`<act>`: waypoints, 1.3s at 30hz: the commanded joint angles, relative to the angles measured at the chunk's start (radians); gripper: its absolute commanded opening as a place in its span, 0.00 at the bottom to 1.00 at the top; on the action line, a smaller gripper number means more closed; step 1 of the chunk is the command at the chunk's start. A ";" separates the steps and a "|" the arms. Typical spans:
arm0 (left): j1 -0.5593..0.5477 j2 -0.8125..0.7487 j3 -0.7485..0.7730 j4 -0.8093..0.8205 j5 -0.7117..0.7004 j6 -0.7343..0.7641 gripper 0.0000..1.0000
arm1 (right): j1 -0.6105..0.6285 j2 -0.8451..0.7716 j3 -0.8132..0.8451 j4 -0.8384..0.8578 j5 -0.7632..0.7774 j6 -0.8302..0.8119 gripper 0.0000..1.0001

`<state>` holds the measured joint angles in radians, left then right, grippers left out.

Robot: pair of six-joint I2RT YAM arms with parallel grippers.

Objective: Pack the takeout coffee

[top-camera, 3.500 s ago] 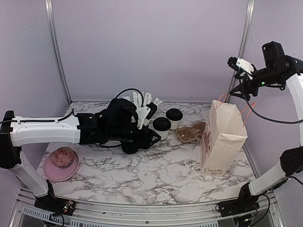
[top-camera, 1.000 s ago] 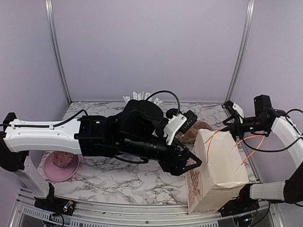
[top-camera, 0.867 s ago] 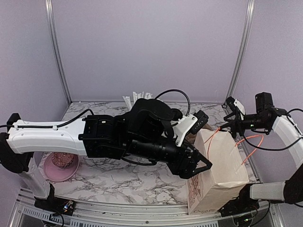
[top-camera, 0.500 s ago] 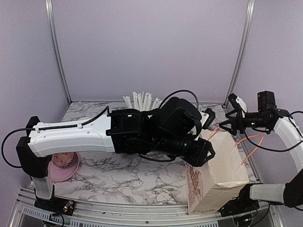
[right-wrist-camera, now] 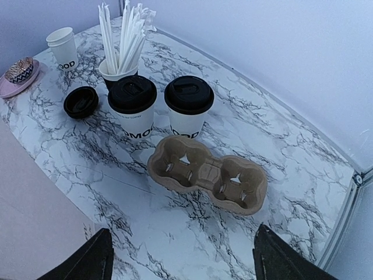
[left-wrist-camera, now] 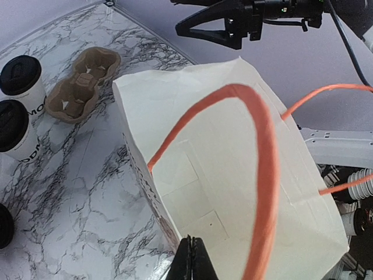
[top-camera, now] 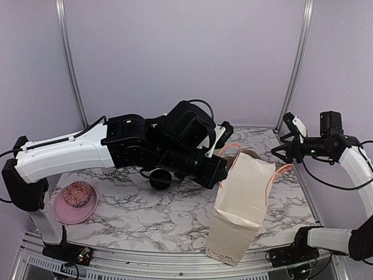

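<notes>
Two takeout coffee cups, white with black lids [right-wrist-camera: 133, 102] [right-wrist-camera: 188, 104], stand side by side to the left of a brown two-cup carrier [right-wrist-camera: 207, 175]; the left wrist view shows them at its left edge [left-wrist-camera: 22, 76] [left-wrist-camera: 11, 125]. From above, my left arm hides them. My left gripper [top-camera: 220, 183] [left-wrist-camera: 192, 259] is shut on the edge of the white paper bag [top-camera: 239, 204] [left-wrist-camera: 233, 175], which hangs tilted with its orange handles loose. My right gripper [top-camera: 285, 149] [right-wrist-camera: 183, 251] hovers open above the table, near the carrier, holding nothing.
A black cup of white straws [right-wrist-camera: 119, 70] stands behind the coffees, a loose black lid [right-wrist-camera: 81, 101] [top-camera: 160, 178] lies to their left, and a lidless white cup [right-wrist-camera: 62, 46] stands further off. A pink dish [top-camera: 76, 201] sits at the front left.
My left gripper has gone from open to shut on the bag's edge and drawn back to the left. The bag came with it and now leans over. The right arm moved down.
</notes>
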<state>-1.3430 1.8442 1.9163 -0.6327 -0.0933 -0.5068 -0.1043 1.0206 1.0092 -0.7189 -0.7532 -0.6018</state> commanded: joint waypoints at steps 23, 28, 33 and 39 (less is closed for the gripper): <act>0.228 -0.074 0.067 -0.413 0.000 0.380 0.19 | 0.024 0.054 -0.003 0.068 -0.055 -0.020 0.79; 0.237 -0.065 0.093 -0.430 0.000 0.401 0.42 | 0.025 0.064 -0.006 0.080 -0.059 -0.016 0.79; 0.237 -0.116 0.051 -0.438 0.060 0.393 0.53 | 0.029 0.089 0.007 0.088 -0.073 -0.016 0.79; 0.237 -0.127 -0.013 -0.438 0.154 0.391 0.51 | 0.136 0.185 0.034 0.128 0.150 0.018 0.76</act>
<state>-1.1069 1.7390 1.9335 -1.0302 -0.0154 -0.1226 -0.0555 1.1450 1.0019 -0.6365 -0.7658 -0.6170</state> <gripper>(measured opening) 0.524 0.773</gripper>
